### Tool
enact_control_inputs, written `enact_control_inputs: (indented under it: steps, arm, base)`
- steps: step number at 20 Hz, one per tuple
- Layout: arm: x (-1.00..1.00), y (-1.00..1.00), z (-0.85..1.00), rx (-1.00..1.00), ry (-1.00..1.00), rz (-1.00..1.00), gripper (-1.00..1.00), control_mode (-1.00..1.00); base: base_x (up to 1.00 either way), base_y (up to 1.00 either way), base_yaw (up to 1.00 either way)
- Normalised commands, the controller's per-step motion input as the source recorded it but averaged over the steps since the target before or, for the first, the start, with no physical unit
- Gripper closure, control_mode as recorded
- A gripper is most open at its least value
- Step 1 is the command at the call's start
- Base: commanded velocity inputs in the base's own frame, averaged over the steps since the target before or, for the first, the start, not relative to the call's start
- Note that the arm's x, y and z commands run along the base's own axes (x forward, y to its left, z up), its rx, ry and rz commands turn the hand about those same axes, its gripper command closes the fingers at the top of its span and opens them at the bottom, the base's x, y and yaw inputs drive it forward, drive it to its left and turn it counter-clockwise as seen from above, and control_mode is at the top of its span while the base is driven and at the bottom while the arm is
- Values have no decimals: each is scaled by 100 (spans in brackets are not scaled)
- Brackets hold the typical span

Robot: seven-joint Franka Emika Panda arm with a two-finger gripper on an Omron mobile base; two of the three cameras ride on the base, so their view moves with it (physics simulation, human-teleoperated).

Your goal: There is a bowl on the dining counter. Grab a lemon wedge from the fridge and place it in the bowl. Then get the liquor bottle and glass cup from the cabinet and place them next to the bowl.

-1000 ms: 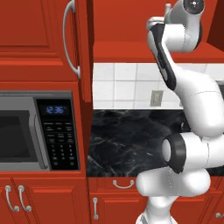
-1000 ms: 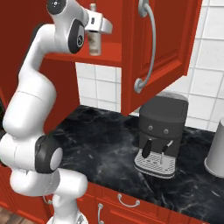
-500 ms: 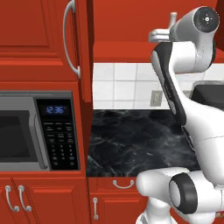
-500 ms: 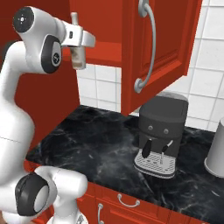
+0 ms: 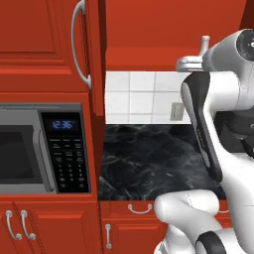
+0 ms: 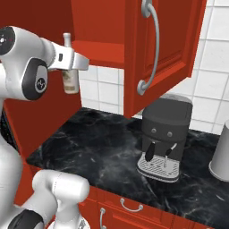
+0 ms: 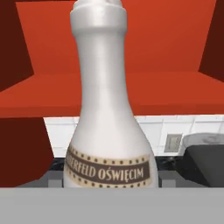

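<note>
Liquor bottle (image 7: 107, 131) is the thing in hand: a white, long-necked bottle with a brown label band, held upright in the pincer (image 6: 70, 71) just outside the open cabinet (image 6: 156, 49), clear of its shelf and well above the black marble bench (image 6: 107, 152). In the hand view the bottle fills the middle, neck toward 12 o'clock; the fingertips themselves are hidden low in that view, but the jaws look clamped on the bottle's middle rather than standing free.

My reading is that the lemon part is not checkable here, and the step now is carrying the bottle away to the dining counter. To do that well, keep the bottle vertical as the arm swings, since the grip sits around its middle and the lower body hangs free below. Draw it out and down, away from the cabinet opening, before the base turns.

Things in the way, in the right base view: the cabinet door stands open at about 2 o'clock from the bottle, its curved grey handle (image 6: 150, 49) jutting toward the room. A dark coffee machine (image 6: 163, 134) stands on the bench at 4 o'clock, with a grey canister (image 6: 221, 152) beyond it at the frame edge. In the left base view a microwave (image 5: 44, 149) sits at 9 o'clock, and another red cabinet door (image 5: 49, 44) hangs above it. The glass cup I cannot make out in the cabinet.
</note>
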Motion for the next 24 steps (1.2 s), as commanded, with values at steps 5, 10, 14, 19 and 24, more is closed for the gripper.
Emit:
enact_control_inputs:
  steps: [5, 10, 14, 19, 24]
  arm:
    - [-38, 0, -25, 0, 1, 0, 100, -100]
    - [-17, 0, -7, 0, 0, 0, 100, 100]
    - [0, 0, 0, 0, 0, 0, 100, 100]
    - [0, 0, 0, 0, 0, 0, 100, 100]
    - [0, 0, 0, 0, 0, 0, 100, 100]
  base:
    - [0, 0, 0]
    - [-48, 0, 8]
    - [-99, 5, 66]
    - [-79, 1, 91]
    - [-75, 18, 89]
